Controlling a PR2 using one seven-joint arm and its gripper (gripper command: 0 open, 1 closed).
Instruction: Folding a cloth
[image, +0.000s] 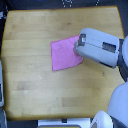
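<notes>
The cloth (64, 55) is a plain pink four-sided piece lying flat near the middle of the wooden table (30, 75). My gripper (78, 46) reaches in from the exterior view's right, and its tip sits over the cloth's upper right corner. The grey-white arm housing (100, 47) covers that corner and hides the fingers, so whether they are open or shut on the fabric does not show.
White robot body parts (119, 102) fill the lower right of the exterior view. A pale object (2, 82) lies along the table's left edge. Dark floor shows beyond the table's far edge.
</notes>
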